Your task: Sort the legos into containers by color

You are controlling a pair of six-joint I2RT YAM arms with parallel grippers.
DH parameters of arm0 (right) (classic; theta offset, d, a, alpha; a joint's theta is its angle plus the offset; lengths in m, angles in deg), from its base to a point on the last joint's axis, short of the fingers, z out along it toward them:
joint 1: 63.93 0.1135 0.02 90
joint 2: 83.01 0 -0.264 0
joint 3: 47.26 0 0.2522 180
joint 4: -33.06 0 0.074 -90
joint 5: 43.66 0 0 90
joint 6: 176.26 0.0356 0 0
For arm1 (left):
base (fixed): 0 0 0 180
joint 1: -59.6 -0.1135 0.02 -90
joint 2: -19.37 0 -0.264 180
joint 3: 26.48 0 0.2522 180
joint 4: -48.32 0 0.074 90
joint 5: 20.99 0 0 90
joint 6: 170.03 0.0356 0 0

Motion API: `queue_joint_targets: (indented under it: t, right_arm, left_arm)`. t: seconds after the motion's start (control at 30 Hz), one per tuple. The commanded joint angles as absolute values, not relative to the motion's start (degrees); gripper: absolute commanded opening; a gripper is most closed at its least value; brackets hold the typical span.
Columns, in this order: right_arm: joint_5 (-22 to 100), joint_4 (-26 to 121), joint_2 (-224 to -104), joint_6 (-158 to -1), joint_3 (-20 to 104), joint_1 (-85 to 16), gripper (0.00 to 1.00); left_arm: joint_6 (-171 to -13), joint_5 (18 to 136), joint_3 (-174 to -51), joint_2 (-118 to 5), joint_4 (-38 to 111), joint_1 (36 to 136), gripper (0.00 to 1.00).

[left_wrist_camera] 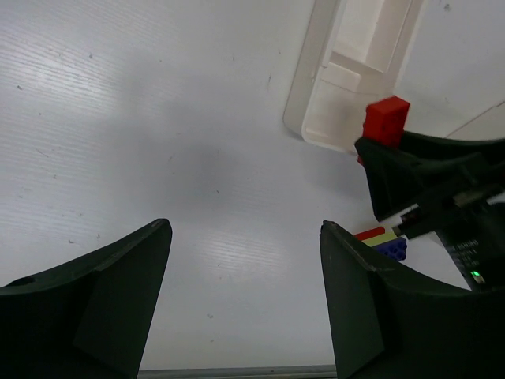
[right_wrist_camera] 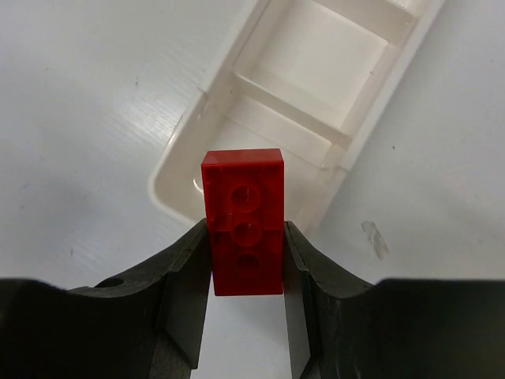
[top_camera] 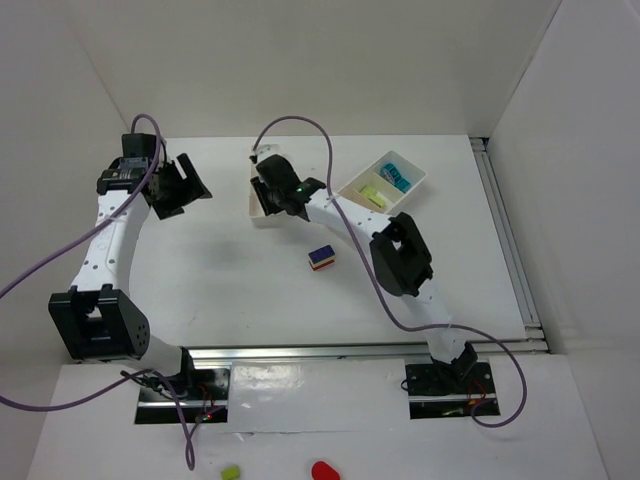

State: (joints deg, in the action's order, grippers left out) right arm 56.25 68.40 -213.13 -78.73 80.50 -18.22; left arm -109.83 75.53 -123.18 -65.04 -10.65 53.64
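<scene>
My right gripper (right_wrist_camera: 245,237) is shut on a red lego (right_wrist_camera: 243,225) and holds it above the near end of the narrow white tray (right_wrist_camera: 316,110). In the top view this gripper (top_camera: 268,190) hovers over that tray (top_camera: 256,212) and hides the red lego. The left wrist view also shows the red lego (left_wrist_camera: 387,120) and the tray (left_wrist_camera: 347,79). A blue, yellow and red stacked lego (top_camera: 321,257) lies on the table. The wider tray (top_camera: 425,180) holds a cyan lego (top_camera: 397,175) and a lime lego (top_camera: 375,193). My left gripper (top_camera: 180,185) is open and empty.
The left wrist view shows bare white table between my open left fingers (left_wrist_camera: 118,300), with the stacked lego (left_wrist_camera: 387,241) at the right. A lime piece (top_camera: 231,472) and a red piece (top_camera: 323,470) lie on the near ledge, off the table. White walls enclose the table.
</scene>
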Motion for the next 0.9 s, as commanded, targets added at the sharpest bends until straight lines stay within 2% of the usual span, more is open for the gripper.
queue_joint_targets:
  t: [0.0,0.07,0.1,0.2,0.23,0.33,0.4,0.47,0.53,0.63,0.7,0.73,0.87]
  right_arm:
    - [57.42,69.23,-216.86,-80.10,90.31,-18.23,0.24]
    - [57.94,68.62,-219.31,-80.10,92.00,-18.23,0.28]
    - [57.94,67.92,-219.33,-80.10,92.53,-18.23,0.42]
    - [57.94,67.91,-220.65,-79.58,94.11,-18.23,0.58]
    - [57.94,68.44,-220.65,-79.58,94.12,-18.23,0.72]
    - [60.57,67.83,-216.71,-79.58,90.11,-17.71,0.83]
    - [62.59,65.56,-210.49,-79.58,82.57,-17.18,0.85]
    - [63.21,64.05,-205.38,-78.09,75.70,-17.18,0.80]
    - [63.83,62.91,-197.29,-75.89,64.58,-17.18,0.69]
    - [64.97,62.90,-188.06,-72.73,53.90,-17.18,0.63]
    - [64.97,65.53,-184.80,-70.97,46.50,-17.18,0.65]
    - [64.97,67.72,-182.18,-69.40,44.74,-17.18,0.73]
    - [63.75,70.63,-178.81,-67.97,37.88,-16.65,0.83]
  left_arm:
    - [-108.69,76.66,-122.68,-63.08,-11.32,53.09,0.85]
    - [-108.68,76.66,-122.68,-63.08,-11.32,53.09,0.85]
    - [-108.68,76.66,-122.68,-63.08,-11.84,53.09,0.85]
    - [-108.16,77.45,-123.20,-63.08,-11.84,53.09,0.85]
    - [-108.16,77.45,-123.21,-63.08,-11.84,53.09,0.85]
    - [-108.16,78.06,-123.21,-63.08,-11.84,53.09,0.85]
    - [-108.16,78.06,-123.21,-63.08,-11.84,53.09,0.85]
    - [-107.63,78.06,-123.21,-63.08,-11.84,53.09,0.85]
    - [-107.63,78.59,-123.21,-63.08,-11.84,53.09,0.85]
    - [-107.63,79.73,-122.69,-63.08,-11.15,53.09,0.85]
    - [-107.63,80.35,-122.07,-63.08,-11.14,53.70,0.85]
    - [-107.63,80.96,-122.07,-63.08,-10.44,53.71,0.85]
    - [-107.63,80.96,-121.54,-64.22,-9.91,55.72,0.85]
